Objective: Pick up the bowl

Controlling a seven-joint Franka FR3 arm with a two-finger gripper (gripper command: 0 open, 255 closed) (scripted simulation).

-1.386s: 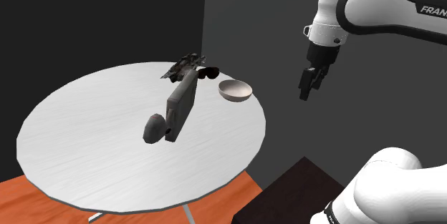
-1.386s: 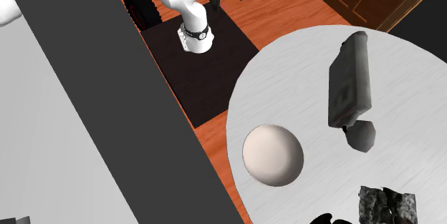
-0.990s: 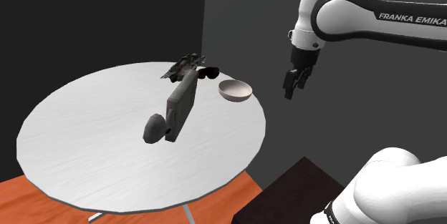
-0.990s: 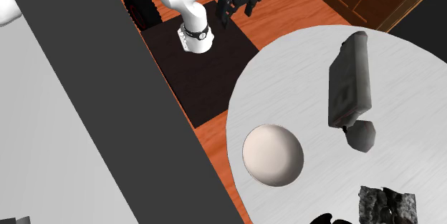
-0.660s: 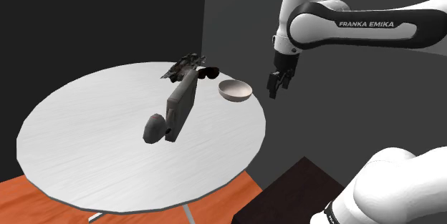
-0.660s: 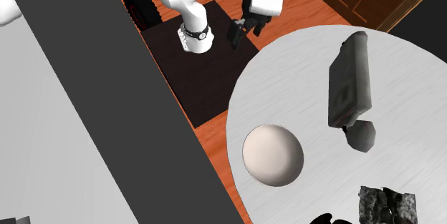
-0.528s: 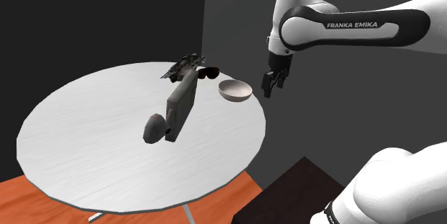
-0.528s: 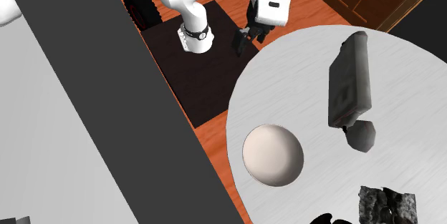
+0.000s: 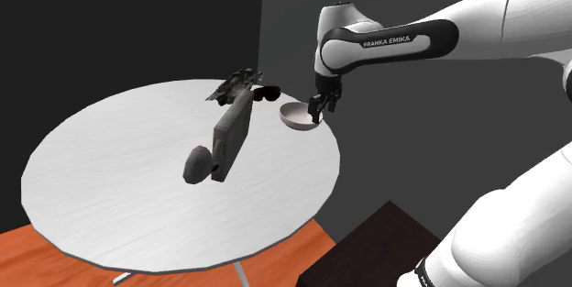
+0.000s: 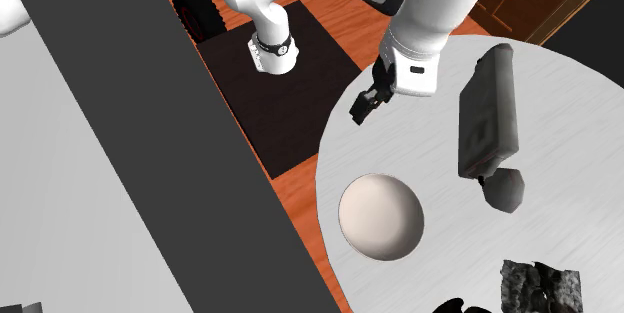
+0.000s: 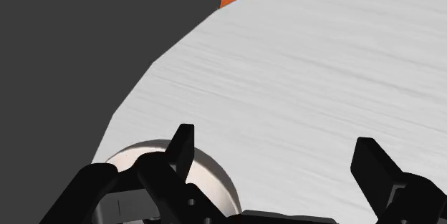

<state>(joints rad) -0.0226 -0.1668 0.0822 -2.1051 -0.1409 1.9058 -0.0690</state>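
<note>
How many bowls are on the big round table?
1. The pale round bowl sits near the edge of the round white table, toward the shoulder view's right, just beside the black gripper. No other bowl seems hidden behind the other things.

The bowl (image 9: 301, 117) sits on the table (image 9: 119, 175), close to its edge. In the shoulder view, a long slab (image 9: 231, 134) lies left of the bowl, with a rounded lump (image 9: 195, 164) at the slab's near end, farther left. A tangled piece (image 9: 234, 83) lies behind and left of the bowl. The gripper (image 9: 319, 106) hangs at the bowl's right rim.
</note>
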